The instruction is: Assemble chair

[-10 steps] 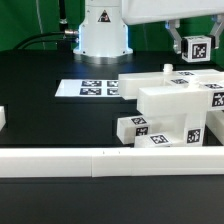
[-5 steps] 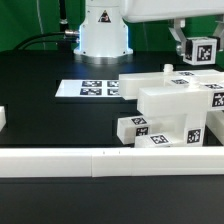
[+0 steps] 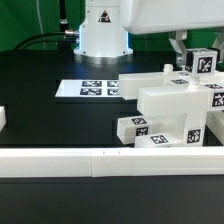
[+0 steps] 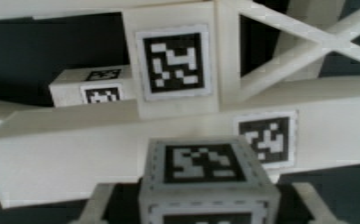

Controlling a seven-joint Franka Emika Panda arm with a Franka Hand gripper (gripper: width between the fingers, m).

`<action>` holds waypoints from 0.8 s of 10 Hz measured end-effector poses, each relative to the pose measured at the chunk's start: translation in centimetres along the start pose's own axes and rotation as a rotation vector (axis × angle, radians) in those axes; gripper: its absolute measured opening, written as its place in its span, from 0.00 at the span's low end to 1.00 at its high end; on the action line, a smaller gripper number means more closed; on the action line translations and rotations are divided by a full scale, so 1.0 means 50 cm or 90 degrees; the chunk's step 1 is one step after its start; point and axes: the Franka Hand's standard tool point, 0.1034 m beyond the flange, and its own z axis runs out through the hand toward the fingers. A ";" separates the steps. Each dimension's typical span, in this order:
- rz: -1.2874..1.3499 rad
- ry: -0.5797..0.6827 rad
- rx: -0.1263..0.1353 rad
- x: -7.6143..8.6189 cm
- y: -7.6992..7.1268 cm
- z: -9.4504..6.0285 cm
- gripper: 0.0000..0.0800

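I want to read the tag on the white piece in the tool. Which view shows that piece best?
The wrist view: the white piece sits close up, its tag large and facing the camera. The exterior view shows the same piece small and far off, held in the tool, its tag tiny.

1. Exterior view: a low, fairly near camera at the front of the table (image 3: 40, 112), looking across the white border rail (image 3: 60, 160) toward the arm's base (image 3: 103, 35) at the back.
2. Wrist view: very close, looking past the tagged cube (image 4: 203, 160) in the gripper (image 4: 203, 195) onto the chair pieces (image 4: 88, 125).
3. Both views share that cube and the pieces beneath it, at the exterior view's right.
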 end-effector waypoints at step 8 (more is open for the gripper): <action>0.003 -0.002 -0.004 -0.004 0.009 0.022 0.36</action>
